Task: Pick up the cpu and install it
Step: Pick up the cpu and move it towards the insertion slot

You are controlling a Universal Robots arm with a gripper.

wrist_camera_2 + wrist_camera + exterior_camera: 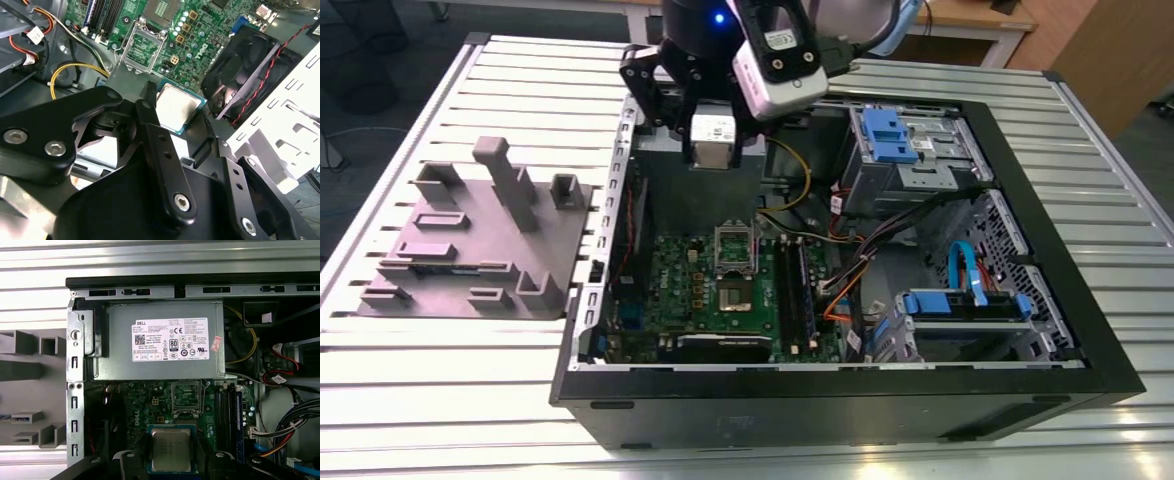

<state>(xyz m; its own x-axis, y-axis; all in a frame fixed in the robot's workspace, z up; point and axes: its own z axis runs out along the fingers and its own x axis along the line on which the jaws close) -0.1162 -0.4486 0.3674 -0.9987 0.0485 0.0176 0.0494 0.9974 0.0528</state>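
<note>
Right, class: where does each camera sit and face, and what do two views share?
Exterior view: off the arm, looking down into the computer case; the gripper hangs above.
First wrist view: on the arm, facing down onto the motherboard; gripper shows.
Second wrist view: on the arm, slanting over it past gripper links.
Both wrist views share the gripped cpu.

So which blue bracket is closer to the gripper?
The upper blue bracket in the exterior view, beside the gripper; the lower blue bracket sits farther off.
</note>
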